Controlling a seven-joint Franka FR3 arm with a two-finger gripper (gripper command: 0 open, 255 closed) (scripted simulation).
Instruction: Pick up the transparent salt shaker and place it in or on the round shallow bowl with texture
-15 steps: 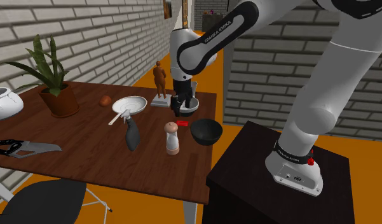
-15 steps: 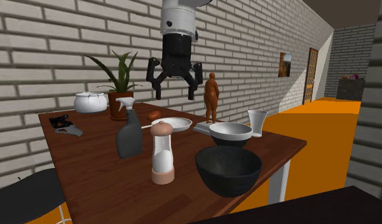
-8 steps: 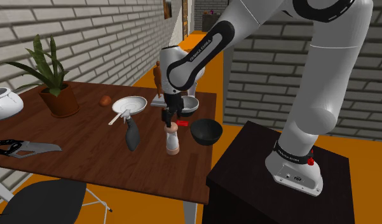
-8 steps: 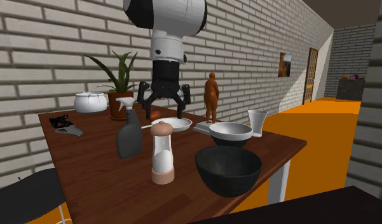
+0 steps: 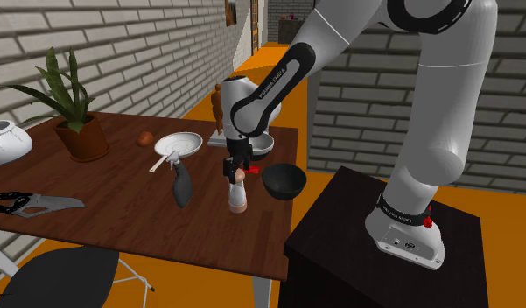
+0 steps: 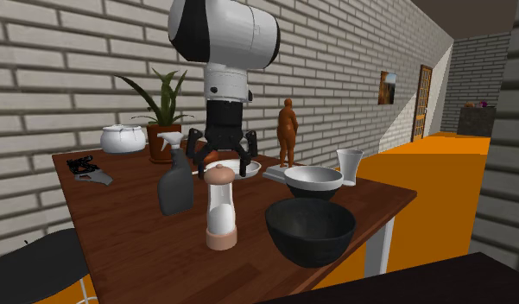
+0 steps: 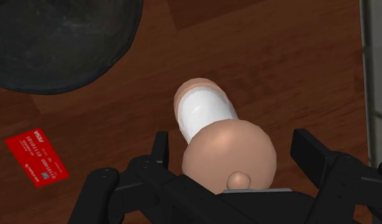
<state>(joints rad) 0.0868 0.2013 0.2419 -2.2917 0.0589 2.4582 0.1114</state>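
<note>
On the table, the dark bowl sits near the front edge, and the shaker stands upright just beside it, on the shoulder view's left. Over the shaker's cap the gripper hangs wide open, fingers either side, not touching. A red card lies near the bowl.

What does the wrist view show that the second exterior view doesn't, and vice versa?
Wrist adds: a red card on the table near the dark bowl. Second exterior adds: potted plant, spray bottle, brown figurine, white bowl, brick wall. Both: the shaker standing upright, the open hand straddling its top, plus the dark bowl.
</note>
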